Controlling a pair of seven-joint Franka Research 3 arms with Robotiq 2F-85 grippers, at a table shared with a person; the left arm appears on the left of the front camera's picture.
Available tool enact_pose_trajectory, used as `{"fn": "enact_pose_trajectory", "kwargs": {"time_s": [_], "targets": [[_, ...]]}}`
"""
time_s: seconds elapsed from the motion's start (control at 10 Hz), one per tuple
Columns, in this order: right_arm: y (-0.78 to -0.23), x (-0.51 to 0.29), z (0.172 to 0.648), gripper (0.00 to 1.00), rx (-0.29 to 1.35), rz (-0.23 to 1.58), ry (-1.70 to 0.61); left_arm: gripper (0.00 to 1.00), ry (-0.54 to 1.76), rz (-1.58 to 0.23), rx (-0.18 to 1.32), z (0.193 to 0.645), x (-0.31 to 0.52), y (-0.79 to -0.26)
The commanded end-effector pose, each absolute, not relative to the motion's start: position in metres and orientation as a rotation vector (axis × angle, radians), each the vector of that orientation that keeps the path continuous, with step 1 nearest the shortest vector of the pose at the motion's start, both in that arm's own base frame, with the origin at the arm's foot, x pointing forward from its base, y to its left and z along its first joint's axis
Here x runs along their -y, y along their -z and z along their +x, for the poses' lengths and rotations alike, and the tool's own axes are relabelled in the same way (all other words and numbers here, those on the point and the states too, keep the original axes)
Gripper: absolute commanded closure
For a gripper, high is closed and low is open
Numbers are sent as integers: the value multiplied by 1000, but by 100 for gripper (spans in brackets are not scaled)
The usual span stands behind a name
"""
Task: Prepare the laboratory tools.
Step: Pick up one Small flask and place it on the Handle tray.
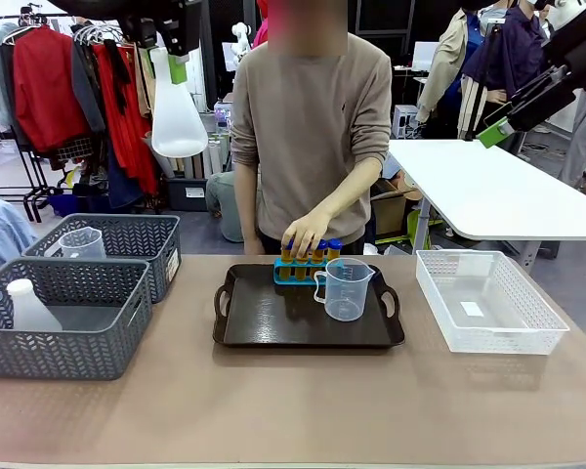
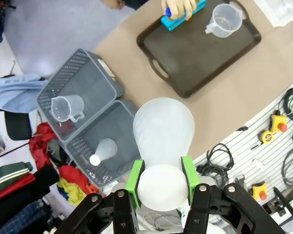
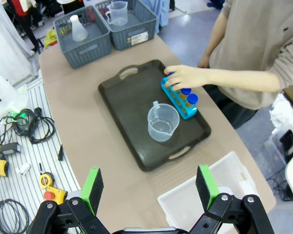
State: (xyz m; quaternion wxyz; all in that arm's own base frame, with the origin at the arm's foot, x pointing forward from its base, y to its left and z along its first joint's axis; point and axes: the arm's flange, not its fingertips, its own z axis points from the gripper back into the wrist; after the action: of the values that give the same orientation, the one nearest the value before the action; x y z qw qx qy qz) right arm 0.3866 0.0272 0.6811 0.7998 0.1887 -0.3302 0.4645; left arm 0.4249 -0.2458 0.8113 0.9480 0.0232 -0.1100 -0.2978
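- Left gripper [image 2: 161,183] clamped on a conical flask [image 2: 163,131], held high at upper left of the front frame.
- Right gripper [image 3: 149,187] wide, empty, up top right.
- Measuring beaker [image 1: 344,288] sitting on the tray [image 1: 264,318], mid-frame; person's hand [image 1: 306,234] on the tube rack [image 1: 298,271] behind it.
- Probably next: lower flask onto free tray space left of the beaker, clear of that hand.
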Motion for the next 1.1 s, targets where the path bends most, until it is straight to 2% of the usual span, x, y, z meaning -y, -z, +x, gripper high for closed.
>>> {"fn": "enact_pose_trajectory", "kwargs": {"time_s": [0.0, 0.2, 0.6, 1.0], "targets": [[-682, -27, 388, 0, 729, 428, -1014, 100, 607, 45, 225, 426, 247, -813], [-682, -27, 388, 0, 729, 428, -1014, 100, 607, 47, 221, 426, 247, -810], [-682, -27, 388, 0, 729, 428, -1014, 100, 718, 16, 216, 487, 284, -749], [-682, -27, 388, 0, 729, 428, -1014, 100, 839, 78, 200, 538, 307, -671]]}}
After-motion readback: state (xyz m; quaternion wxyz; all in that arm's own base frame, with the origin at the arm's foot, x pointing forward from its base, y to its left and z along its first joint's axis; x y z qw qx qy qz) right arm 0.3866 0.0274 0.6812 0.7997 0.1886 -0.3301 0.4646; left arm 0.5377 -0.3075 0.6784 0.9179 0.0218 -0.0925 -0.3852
